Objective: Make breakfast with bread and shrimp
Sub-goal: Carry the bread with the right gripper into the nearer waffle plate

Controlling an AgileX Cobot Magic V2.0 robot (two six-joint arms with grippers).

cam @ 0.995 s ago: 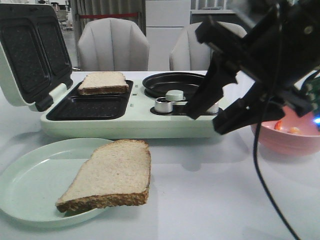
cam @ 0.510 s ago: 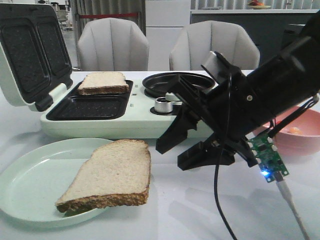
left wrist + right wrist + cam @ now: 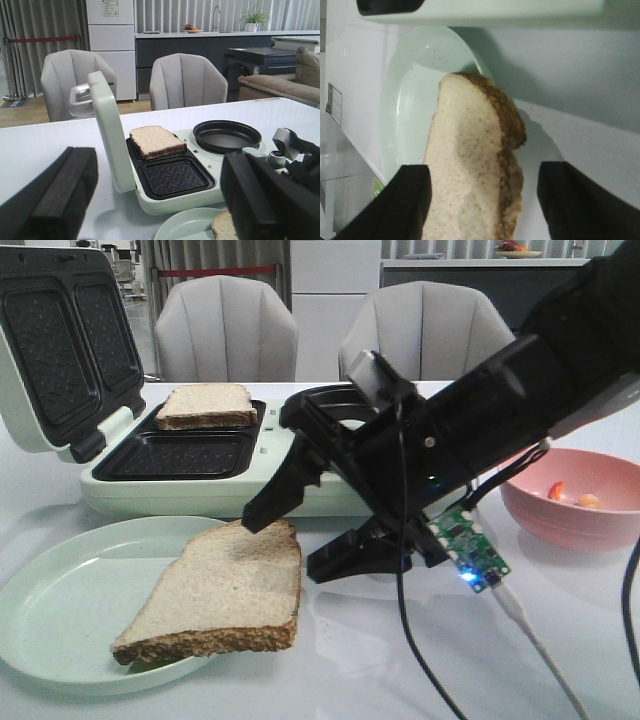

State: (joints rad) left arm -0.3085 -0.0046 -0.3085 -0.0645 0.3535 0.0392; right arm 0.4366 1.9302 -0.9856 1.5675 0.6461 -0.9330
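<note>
One bread slice [image 3: 220, 590] lies on the pale green plate [image 3: 60, 610], overhanging its right rim. The other bread slice [image 3: 207, 405] sits in the far tray of the open sandwich maker [image 3: 300, 485]. My right gripper [image 3: 290, 545] is open, low at the plate slice's right edge, with one finger above the crust corner and one on the table side. In the right wrist view that slice [image 3: 475, 180] lies between the spread fingers [image 3: 405, 205]. Small orange-red shrimp [image 3: 558, 490] lie in the pink bowl [image 3: 600, 530]. My left gripper [image 3: 157, 197] is open and empty, back from the maker.
The maker's lid [image 3: 60, 350] stands open at the left. Its near tray [image 3: 180, 455] is bare. A round black pan [image 3: 330, 405] sits on its right half. Cables and a small lit circuit board [image 3: 470, 550] hang under my right arm. Two chairs [image 3: 225, 330] stand behind the table.
My right arm has swung left and down from beside the pink bowl to the bread on the plate, staying open. The bowl and shrimp are uncovered again.
</note>
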